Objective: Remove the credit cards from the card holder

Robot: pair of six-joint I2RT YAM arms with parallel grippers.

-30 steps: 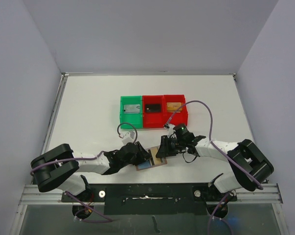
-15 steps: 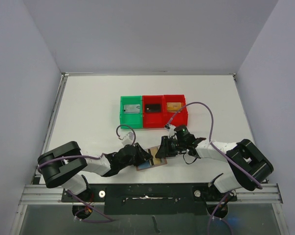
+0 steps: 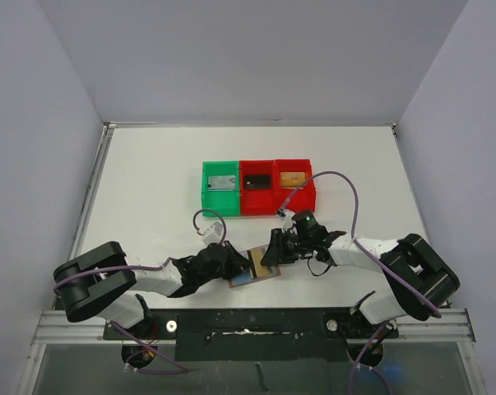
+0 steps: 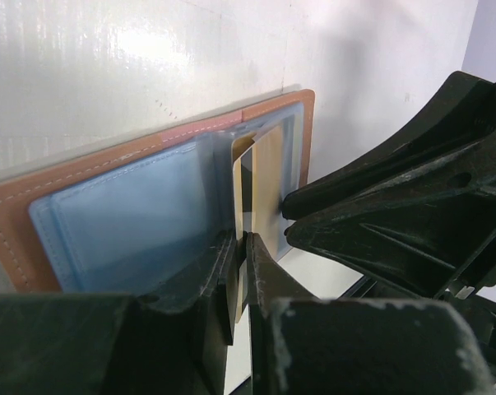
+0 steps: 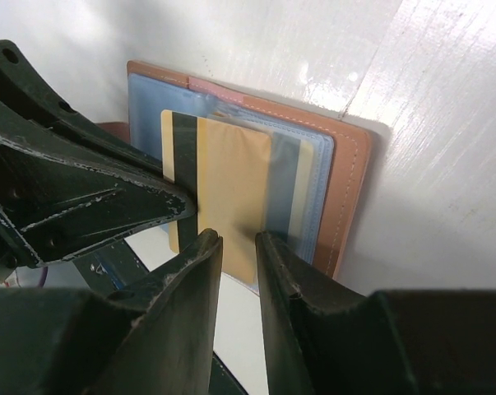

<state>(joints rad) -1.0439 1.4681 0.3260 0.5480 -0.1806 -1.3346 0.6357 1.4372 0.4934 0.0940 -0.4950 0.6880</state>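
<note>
white arms (image 3: 149, 280) with black joints, matte black grippers (image 4: 241, 247), and looping purple cables (image 3: 328, 173).

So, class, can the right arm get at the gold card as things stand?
Probably yes: the gold card juts from the card holder just ahead of the right gripper, jaws apart; the left gripper pinches one edge.

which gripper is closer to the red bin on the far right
Right. The right gripper is just in front of the far-right red bin; the left gripper is farther left, across the card holder.
</note>
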